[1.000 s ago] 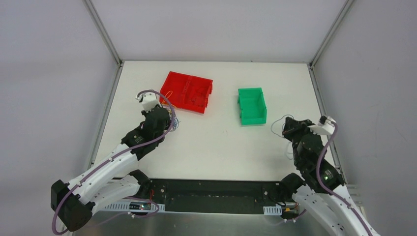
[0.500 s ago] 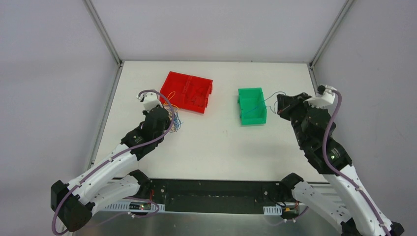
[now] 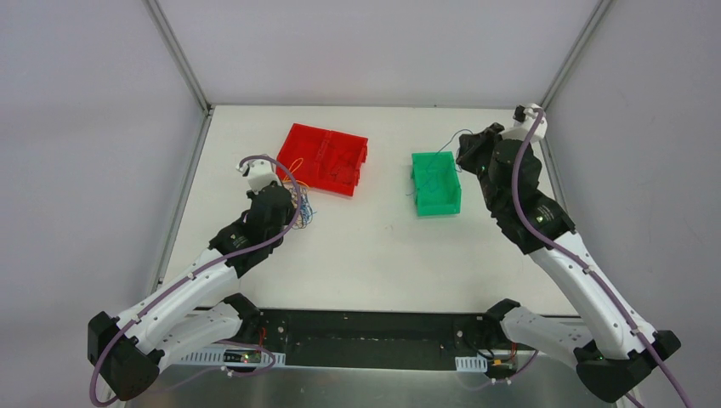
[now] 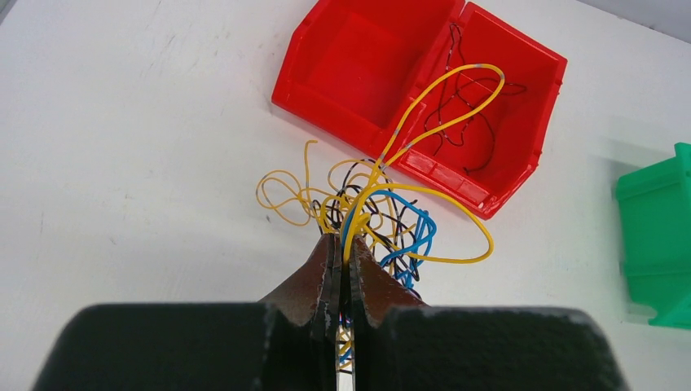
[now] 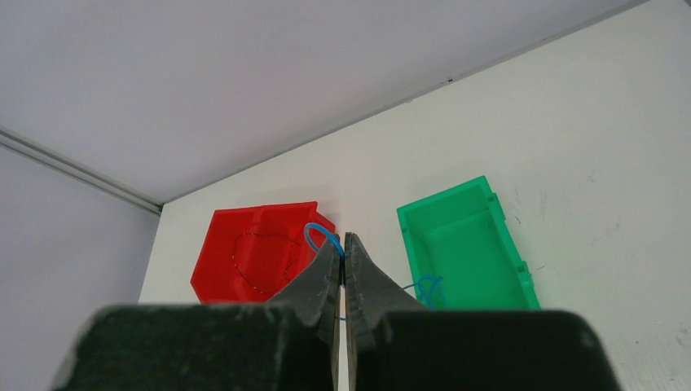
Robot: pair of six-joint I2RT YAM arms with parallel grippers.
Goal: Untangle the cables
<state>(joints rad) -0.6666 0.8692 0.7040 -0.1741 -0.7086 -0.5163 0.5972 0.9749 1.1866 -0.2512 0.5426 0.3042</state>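
Note:
A tangle of thin yellow, blue and dark cables point(image 4: 375, 216) hangs from my left gripper above the white table just in front of the red bin point(image 4: 424, 90). My left gripper point(image 4: 342, 248) is shut on strands of that tangle point(image 3: 299, 206). A yellow loop arches toward the bin, where a dark cable point(image 4: 466, 122) lies in the right compartment. My right gripper point(image 5: 342, 248) is shut on a single blue cable point(image 5: 319, 236), held above the green bin point(image 3: 436, 182). The blue cable point(image 3: 438, 161) dangles down from the fingers into that bin, its lower end curling at the near wall point(image 5: 425, 287).
The red bin point(image 3: 325, 157) has two compartments and stands at the back left. The green bin point(image 5: 464, 244) stands to its right. Grey walls and metal rails point(image 3: 180, 59) enclose the table on three sides.
My right arm has swung from the near right up and back, carrying the blue cable over the green bin. The left arm and the tangle have stayed put.

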